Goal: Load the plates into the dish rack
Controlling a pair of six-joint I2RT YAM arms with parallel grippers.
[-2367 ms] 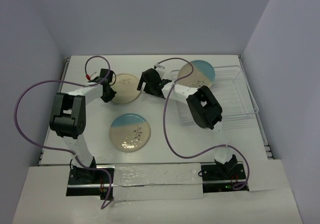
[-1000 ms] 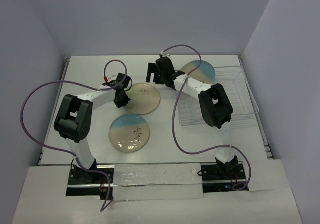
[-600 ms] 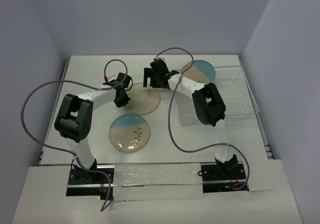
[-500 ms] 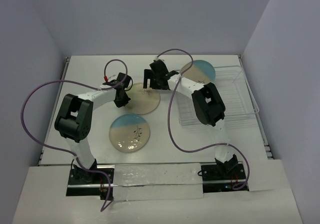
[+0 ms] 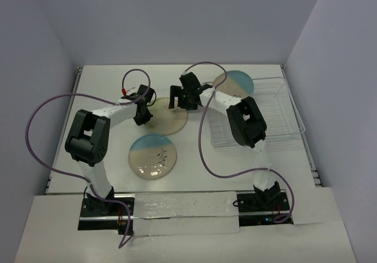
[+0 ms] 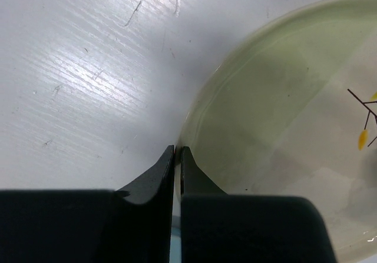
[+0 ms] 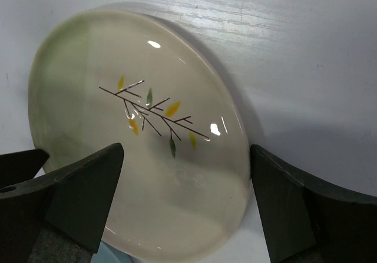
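A green-and-cream plate (image 5: 169,119) (image 7: 147,175) with a sprig drawing lies on the table's middle. My left gripper (image 5: 142,115) (image 6: 177,148) is shut, its tips pinching that plate's left rim (image 6: 194,116). My right gripper (image 5: 180,100) (image 7: 187,151) hangs open over the plate's far right part, one finger to each side of it. A blue-and-cream plate (image 5: 154,156) lies flat nearer the arm bases. Another blue-and-cream plate (image 5: 235,83) leans in the far left corner of the dish rack (image 5: 277,107).
The clear-based wire rack fills the table's far right part up to its right edge. Purple cables (image 5: 203,145) loop from both arms over the table. Grey walls close in the back and both sides.
My right gripper has come nearer and lower, from beyond the green-and-cream plate's far edge to over it. My left gripper and the green-and-cream plate have moved to the right; the other plates have stayed put.
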